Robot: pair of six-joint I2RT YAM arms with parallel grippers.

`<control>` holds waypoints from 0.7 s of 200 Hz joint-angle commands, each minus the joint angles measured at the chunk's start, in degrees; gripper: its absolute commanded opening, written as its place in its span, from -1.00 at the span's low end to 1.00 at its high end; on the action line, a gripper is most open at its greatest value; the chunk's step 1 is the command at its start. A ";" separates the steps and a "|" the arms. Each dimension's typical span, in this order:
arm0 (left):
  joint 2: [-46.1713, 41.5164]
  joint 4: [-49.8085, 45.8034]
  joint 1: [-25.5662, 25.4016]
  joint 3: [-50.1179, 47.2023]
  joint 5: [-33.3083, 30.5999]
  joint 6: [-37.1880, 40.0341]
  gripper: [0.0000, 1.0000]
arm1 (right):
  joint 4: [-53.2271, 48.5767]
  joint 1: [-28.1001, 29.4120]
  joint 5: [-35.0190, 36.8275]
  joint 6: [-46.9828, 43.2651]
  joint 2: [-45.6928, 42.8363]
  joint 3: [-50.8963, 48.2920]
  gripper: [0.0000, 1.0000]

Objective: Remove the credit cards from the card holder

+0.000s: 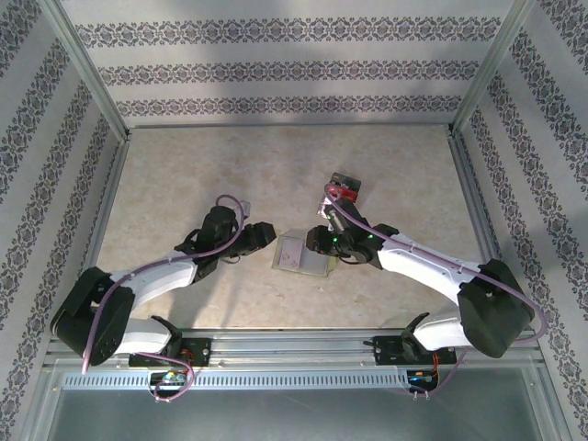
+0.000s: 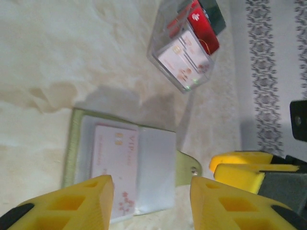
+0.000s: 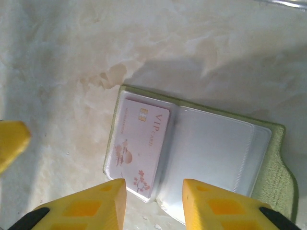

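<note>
Bright, even light — soft shadows, wrist views slightly blurred.

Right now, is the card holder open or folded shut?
Open: the card holder lies spread flat, inside up, with a white VIP card in one pocket; the other looks empty.

Worktop (image 1: 276,165): pale marbled stone look, dull rather than shiny, with a few brownish blotches.
Card holder (image 3: 278,163): olive-green cover, grainy and matt; cloth or imitation leather, I cannot tell which.
Pockets (image 3: 211,148): thin clear plastic film, smooth, with a slightly hazy sheen.
VIP card (image 3: 141,146): smooth pale-pink printed plastic, seen through the film.
Clear box (image 2: 168,57): hard see-through plastic, glossy at the edges.
Red card (image 2: 204,24): glossy plastic.
Left tool (image 2: 152,199): yellow moulded plastic, matt.
Right tool (image 3: 154,203): same matt yellow plastic.
Frame rails (image 1: 303,344): bare silvery metal.
Walls (image 1: 294,69): matt patterned covering.
</note>
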 commanded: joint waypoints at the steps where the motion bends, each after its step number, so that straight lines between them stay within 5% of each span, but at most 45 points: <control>1: 0.26 -16.54 0.02 1.02 -5.42 7.56 -0.13 | 3.13 0.63 -1.52 2.71 0.69 -1.20 -0.27; 140: 15.23 -6.94 -7.13 4.15 0.26 9.31 -0.57 | 11.68 0.79 -8.25 7.20 10.88 -0.36 -0.40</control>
